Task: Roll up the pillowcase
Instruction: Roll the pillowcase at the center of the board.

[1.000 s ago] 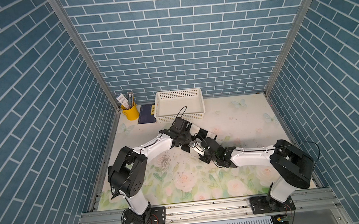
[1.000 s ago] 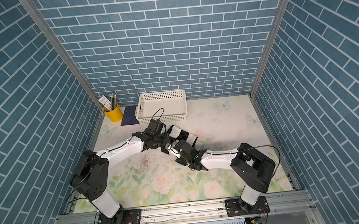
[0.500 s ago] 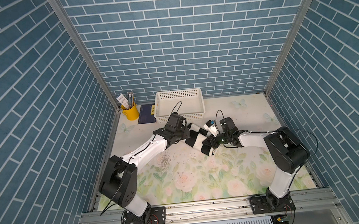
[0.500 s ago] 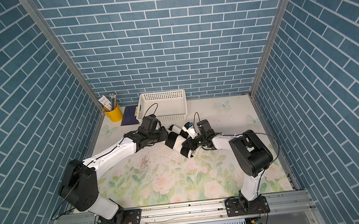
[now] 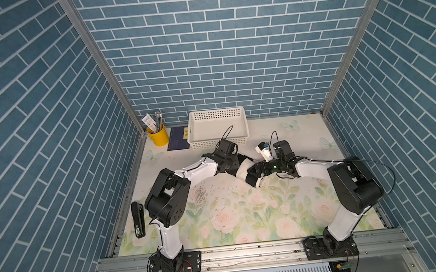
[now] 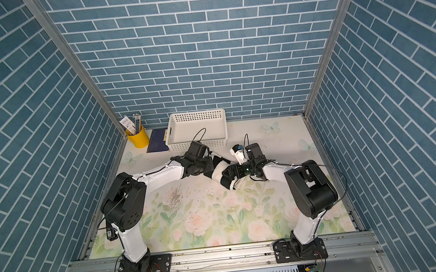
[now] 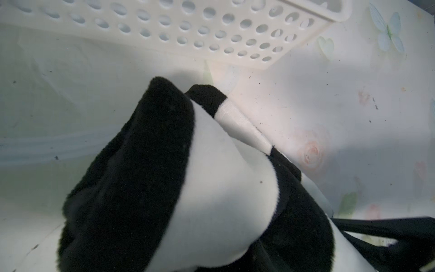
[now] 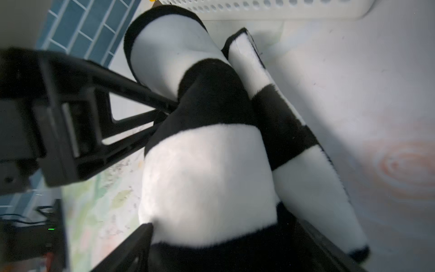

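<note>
The pillowcase [image 5: 243, 166] lay as a loose, partly made roll of black and cream stripes on the flowered table [image 5: 232, 214], just in front of the white basket [image 5: 206, 143] and apart from it. It sat between the two arms in both top views. One loose striped edge ran along the side of the roll in the right wrist view.

The right gripper [image 5: 257, 168] reached in at the nearer end, and its jaws stood wide on either side of the roll, with one finger [image 8: 138, 237] close beside a cream stripe. I could not tell whether that finger pressed the cloth. The left gripper [image 8: 162, 110] met the roll near its far end, by the basket. Its own camera saw little but cloth [image 7: 211, 188], so whether its jaws pinched the pillowcase or only leaned on it could not be told.
</note>
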Robot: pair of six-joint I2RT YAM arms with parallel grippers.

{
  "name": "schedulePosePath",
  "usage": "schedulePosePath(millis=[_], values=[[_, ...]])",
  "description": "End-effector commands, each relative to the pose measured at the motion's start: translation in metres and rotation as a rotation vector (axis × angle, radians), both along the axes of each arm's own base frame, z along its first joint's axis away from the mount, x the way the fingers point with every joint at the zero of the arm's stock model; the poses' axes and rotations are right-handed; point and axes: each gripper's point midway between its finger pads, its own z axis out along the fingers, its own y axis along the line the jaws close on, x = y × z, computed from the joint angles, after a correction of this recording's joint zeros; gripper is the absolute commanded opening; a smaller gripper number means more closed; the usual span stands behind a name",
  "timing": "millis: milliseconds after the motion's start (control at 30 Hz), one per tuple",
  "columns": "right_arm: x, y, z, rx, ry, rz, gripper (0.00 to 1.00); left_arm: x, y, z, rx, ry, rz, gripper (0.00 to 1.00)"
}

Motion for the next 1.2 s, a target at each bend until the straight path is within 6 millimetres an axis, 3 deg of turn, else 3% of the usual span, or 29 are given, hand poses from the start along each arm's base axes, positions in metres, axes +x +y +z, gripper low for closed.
schedulePosePath(millis=[0,133,200,400,467,533,667,733,867,967,1167], values=[[0.001,-0.026,0.011,-0.348,-0.287,-0.065,1.00,-0.014,-0.005,-0.020,0.026,0.066,-0.024,0.54],[-0.012,-0.012,0.033,-0.488,-0.548,-0.013,1.00,-0.014,-0.007,-0.021,0.021,0.067,-0.030,0.54],[-0.017,-0.003,0.034,-0.525,-0.630,0.016,1.00,-0.014,-0.007,-0.020,0.018,0.066,-0.033,0.54],[-0.008,0.008,0.003,-0.628,-0.629,0.072,1.00,-0.015,-0.004,-0.014,0.025,0.053,-0.032,0.54],[-0.010,0.010,-0.012,-0.650,-0.619,0.119,0.91,-0.016,-0.003,-0.011,0.023,0.046,-0.030,0.54],[-0.012,0.011,-0.021,-0.653,-0.609,0.138,0.74,-0.015,-0.002,-0.009,0.028,0.043,-0.025,0.54],[-0.025,0.020,-0.024,-0.559,-0.505,0.174,0.29,-0.014,0.002,0.010,0.024,0.007,-0.013,0.54],[-0.031,0.023,-0.023,-0.465,-0.413,0.182,0.15,-0.014,0.005,0.027,0.010,-0.026,-0.004,0.57],[-0.031,0.020,-0.018,-0.238,-0.198,0.138,0.11,-0.019,0.012,0.058,-0.026,-0.077,0.021,0.67],[-0.030,0.011,-0.017,-0.113,-0.078,0.094,0.12,-0.028,0.018,0.067,-0.064,-0.093,0.034,0.75],[-0.029,-0.004,-0.026,0.104,0.175,0.019,0.11,-0.046,0.016,0.061,-0.198,-0.093,0.050,0.83]])
